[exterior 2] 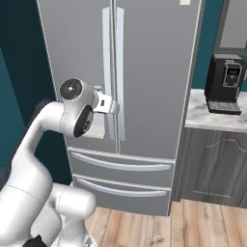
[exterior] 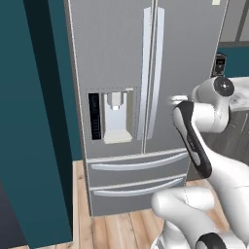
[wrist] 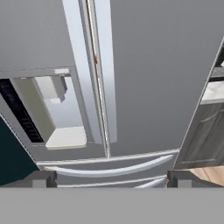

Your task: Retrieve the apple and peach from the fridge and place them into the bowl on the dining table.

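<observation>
The tall grey fridge (exterior: 112,48) stands right in front of me with both doors and both lower drawers shut. Its two long pale handles (exterior 2: 113,72) meet at the centre seam. My gripper (exterior 2: 108,106) hovers just before those handles at about mid-height, a little short of them. In the hand view the gripper (wrist: 111,179) is open with nothing between its fingertips (wrist: 43,178), and it looks at the fridge (wrist: 153,65) door seam. The apple, peach, bowl and dining table are out of view.
A water dispenser panel (exterior: 111,116) sits in the left door. A teal wall panel (exterior: 29,121) stands close on the left. To the right, a black coffee machine (exterior 2: 226,83) rests on a marble counter (exterior 2: 207,118) over dark grey cabinets (exterior 2: 212,164). The floor is wood.
</observation>
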Available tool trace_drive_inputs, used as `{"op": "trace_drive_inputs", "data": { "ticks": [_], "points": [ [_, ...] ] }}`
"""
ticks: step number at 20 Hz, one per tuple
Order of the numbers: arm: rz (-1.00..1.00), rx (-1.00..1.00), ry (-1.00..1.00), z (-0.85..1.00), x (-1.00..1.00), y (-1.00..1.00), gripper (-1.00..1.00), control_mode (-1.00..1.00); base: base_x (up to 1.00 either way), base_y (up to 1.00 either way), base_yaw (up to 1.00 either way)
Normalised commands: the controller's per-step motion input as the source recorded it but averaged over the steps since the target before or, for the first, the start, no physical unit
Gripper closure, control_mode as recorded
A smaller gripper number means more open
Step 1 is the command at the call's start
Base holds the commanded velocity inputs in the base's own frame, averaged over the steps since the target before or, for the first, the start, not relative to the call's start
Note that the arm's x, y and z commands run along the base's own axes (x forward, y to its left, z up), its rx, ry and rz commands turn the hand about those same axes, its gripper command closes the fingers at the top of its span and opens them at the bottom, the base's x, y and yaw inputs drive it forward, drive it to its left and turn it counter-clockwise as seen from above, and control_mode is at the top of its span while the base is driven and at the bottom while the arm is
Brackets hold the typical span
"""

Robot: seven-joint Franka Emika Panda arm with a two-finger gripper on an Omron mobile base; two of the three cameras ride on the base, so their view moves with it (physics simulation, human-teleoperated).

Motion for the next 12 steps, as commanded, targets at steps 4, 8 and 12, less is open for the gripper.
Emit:
{"op": "trace_drive_inputs", "data": {
  "ticks": [4, 8, 12],
  "points": [
    [0.0, 0.0, 0.0, 0.0, 0.74, 0.0, -1.0, -1.0, 0.0, 0.0, 0.0],
    [0.0, 0.0, 0.0, 0.0, 0.71, 0.0, -1.0, -1.0, 0.0, 0.0, 0.0],
    [0.0, 0.0, 0.0, -0.04, 0.69, 0.0, -1.0, -1.0, 0.0, 0.0, 0.0]
  ]
}}
